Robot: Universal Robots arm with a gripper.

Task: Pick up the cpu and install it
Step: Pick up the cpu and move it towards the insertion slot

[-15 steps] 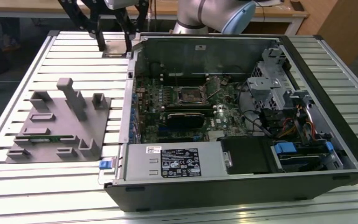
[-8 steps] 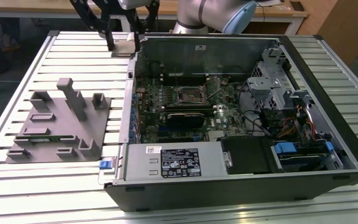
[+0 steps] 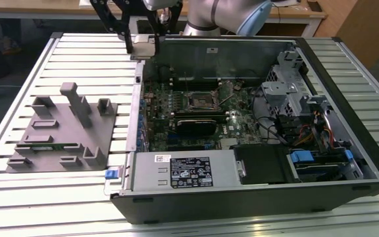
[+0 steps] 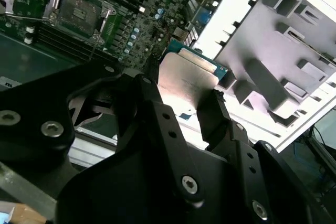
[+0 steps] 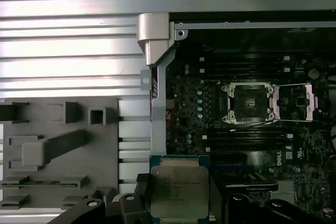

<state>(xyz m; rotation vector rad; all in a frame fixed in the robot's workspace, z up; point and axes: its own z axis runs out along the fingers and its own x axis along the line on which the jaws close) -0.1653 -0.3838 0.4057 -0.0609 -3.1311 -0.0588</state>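
My pincer (image 4: 182, 98) is clamped on the cpu (image 5: 178, 192) by opposite edges; I judge it light, stiff and fragile underneath.

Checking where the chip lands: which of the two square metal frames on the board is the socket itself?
The dark-centred frame, nearer the holder; the other is its lid, swung open beside it.
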